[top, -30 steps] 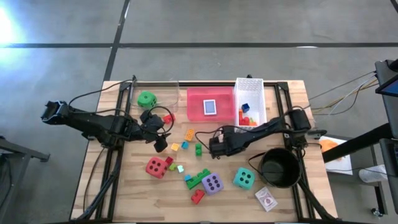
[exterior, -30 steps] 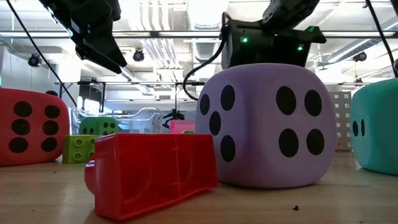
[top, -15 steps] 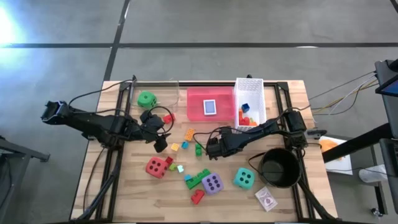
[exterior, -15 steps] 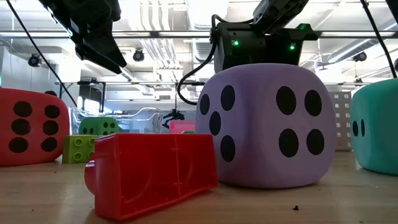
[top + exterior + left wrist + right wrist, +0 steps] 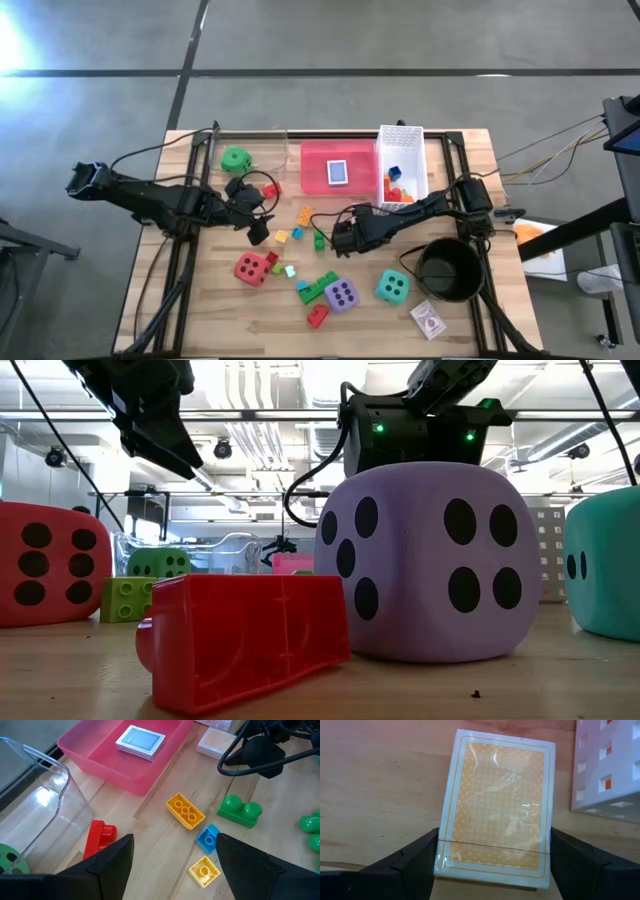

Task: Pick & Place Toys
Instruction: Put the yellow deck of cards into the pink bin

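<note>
The right gripper (image 5: 492, 870) is straddling an orange-backed card pack (image 5: 497, 805) lying flat on the wooden surface (image 5: 380, 785) beside the white mesh basket (image 5: 610, 765), fingers (image 5: 410, 862) closed on its two long edges, now gripping. Judging by this, the pick is underway; lifting comes next. The left gripper (image 5: 172, 865) is hovering, fingers wide and empty, above small plastic bricks (image 5: 185, 811).

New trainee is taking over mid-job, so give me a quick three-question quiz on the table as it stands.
1. True or false: the pink tray holds a blue pack.
2. The right gripper is at: A) the orange pack, B) a purple die, C) a black pot.
3. What does the left gripper hold?

Key: 1 true. 2 A. 3 nothing; its fingers stand open above loose bricks.
</note>
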`<state>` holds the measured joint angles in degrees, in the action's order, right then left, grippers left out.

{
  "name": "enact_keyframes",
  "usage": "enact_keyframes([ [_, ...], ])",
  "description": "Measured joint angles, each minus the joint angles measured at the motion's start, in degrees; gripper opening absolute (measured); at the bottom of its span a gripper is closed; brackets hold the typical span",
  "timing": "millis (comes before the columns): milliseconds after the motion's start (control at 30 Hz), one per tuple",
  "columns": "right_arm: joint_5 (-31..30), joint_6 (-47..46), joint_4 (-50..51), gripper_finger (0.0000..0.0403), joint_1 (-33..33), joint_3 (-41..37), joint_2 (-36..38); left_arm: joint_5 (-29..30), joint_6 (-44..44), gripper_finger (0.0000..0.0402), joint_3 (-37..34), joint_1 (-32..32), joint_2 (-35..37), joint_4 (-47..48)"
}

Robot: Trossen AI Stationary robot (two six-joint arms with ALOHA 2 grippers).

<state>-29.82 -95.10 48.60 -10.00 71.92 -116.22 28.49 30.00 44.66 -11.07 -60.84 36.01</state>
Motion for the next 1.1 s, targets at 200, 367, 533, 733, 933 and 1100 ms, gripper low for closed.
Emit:
enact_keyframes([
  [200, 0.09, 0.78, 0.24, 0.0303, -0.13, 0.28, -0.02, -0.13, 0.0, 0.0285, 0.0, 0.0, 0.0, 0.01],
  [367, 0.57, 4.11, 1.01, 0.0303, -0.36, 1.86, 0.04, -0.15, 0.02, 0.0285, 0.0, 0.0, 0.0, 0.02],
  [533, 1.05, 8.64, 0.72, 0.0303, -0.68, 3.83, 1.34, -0.13, 0.02, 0.0285, 0.0, 0.0, 0.0, 0.06],
  [733, 0.5, 14.81, 0.52, 0.0303, -0.92, 6.37, 4.63, -0.13, 0.04, 0.0285, 0.0, 0.0, 0.0, 0.19],
  [933, -1.86, 22.39, 0.88, 0.0303, -0.44, 8.74, 9.64, -0.11, 0.22, 0.0285, 0.0, -0.01, 0.02, 0.19],
  [1100, -2.21, 29.99, 0.96, 0.0303, 2.41, 10.51, 13.3, -0.52, 0.41, 0.0285, -0.01, -0.02, 0.02, 0.02],
])
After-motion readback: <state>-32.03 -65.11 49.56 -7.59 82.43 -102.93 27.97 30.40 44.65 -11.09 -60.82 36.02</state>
